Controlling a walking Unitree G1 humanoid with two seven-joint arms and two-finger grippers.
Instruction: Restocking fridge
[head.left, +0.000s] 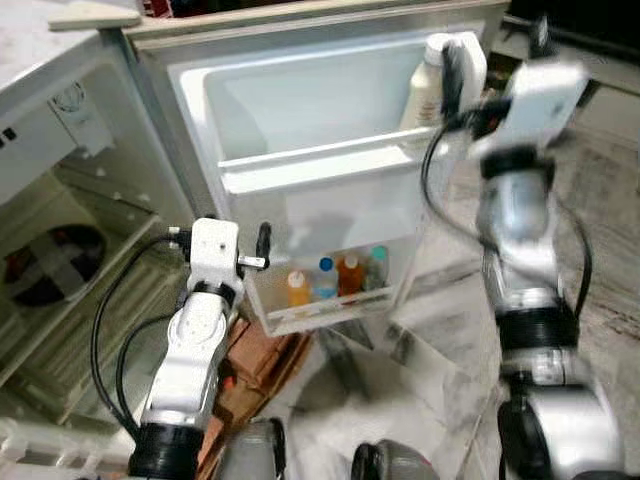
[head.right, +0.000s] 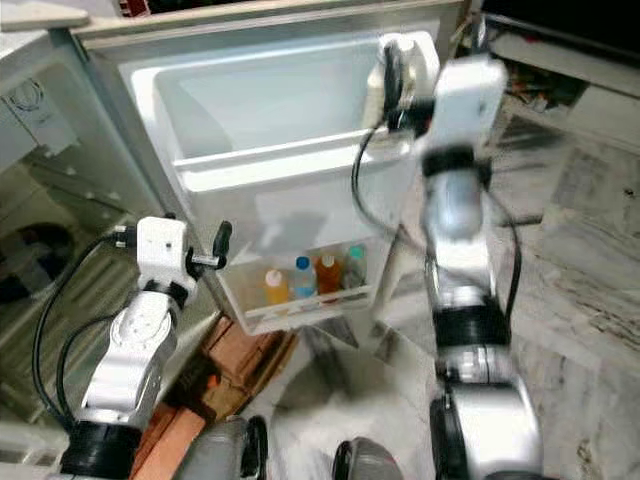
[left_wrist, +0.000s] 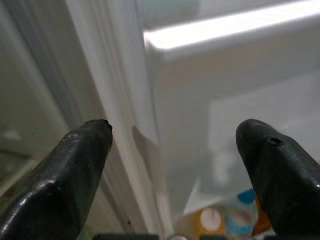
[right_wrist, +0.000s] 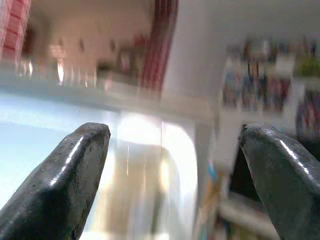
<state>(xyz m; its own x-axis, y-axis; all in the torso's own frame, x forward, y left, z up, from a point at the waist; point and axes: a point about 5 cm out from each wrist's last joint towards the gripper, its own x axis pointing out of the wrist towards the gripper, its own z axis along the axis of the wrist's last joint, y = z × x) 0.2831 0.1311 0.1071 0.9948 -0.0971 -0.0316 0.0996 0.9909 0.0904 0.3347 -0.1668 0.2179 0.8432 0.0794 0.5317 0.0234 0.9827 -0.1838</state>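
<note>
Nearest the head camera, the left arm rises from below with its left claw (head.left: 262, 245) held just beside the inner wall of the open fridge door (head.left: 300, 215), above the low door shelf (head.left: 325, 310); the wrist view shows its two black fingers (left_wrist: 75, 175) spread wide, released, nothing between them. Under that arm some reddish cardboard (head.left: 260, 365) lies on the floor. To the far left the fridge body (head.left: 60, 230) stands open, a dark round shape visible on a shelf inside.

The low door shelf holds four small bottles in a row, left to right: a yellow-orange bottle (head.left: 298, 289), a blue-capped bottle (head.left: 325, 280), an orange bottle (head.left: 350, 275) and a green-capped bottle (head.left: 377, 268), all upright and touching or nearly so. The upper door shelf (head.left: 320, 155) holds a white bottle (head.left: 425, 90) upright at its right end.

The right claw (head.left: 455, 70) is raised at that white bottle, one finger across its top; in the wrist view its fingers (right_wrist: 55, 185) stand apart, released, with a blurred pale shape between them
</note>
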